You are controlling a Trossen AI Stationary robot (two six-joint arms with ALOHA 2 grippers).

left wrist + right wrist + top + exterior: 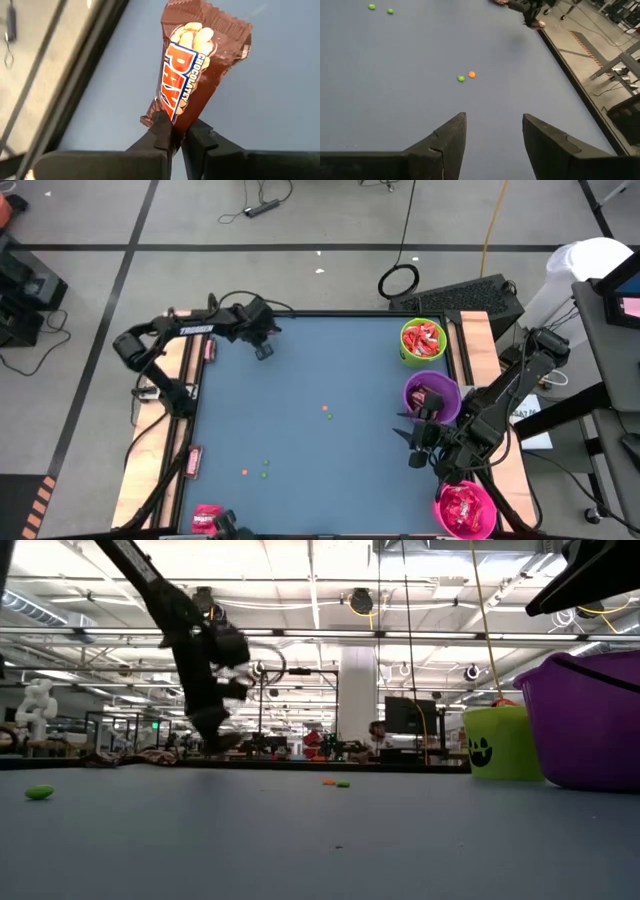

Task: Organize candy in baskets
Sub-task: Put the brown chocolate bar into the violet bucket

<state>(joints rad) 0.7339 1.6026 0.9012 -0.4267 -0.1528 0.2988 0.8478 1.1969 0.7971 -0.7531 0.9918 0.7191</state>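
My left gripper (264, 350) is at the table's far left corner, shut on a brown candy bar (200, 75) with an orange and blue label. In the low view this gripper (218, 740) hangs just above the table. My right gripper (420, 442) stands open over the blue table beside the purple basket (446, 402), with nothing between its fingers (447, 137). The lime green basket (408, 352) at the far right holds red candy (425, 337). More red candy fills the pink basket (487, 520) at the near right. My left gripper pinches the candy bar's crimped near end (167, 117) between its two fingertips (161, 131). The fingers slant down from above and lie along the bar, which points away from them over the blue table. Whether its far end rests on the table, I cannot tell.
Tiny orange and green dots (326, 411) (264, 463) lie loose mid-table. Pink-wrapped pieces sit on the left rail (194, 462) and at the near left corner (206, 518). A raised rim (330, 313) runs around the table. The blue middle (300, 380) is otherwise bare.
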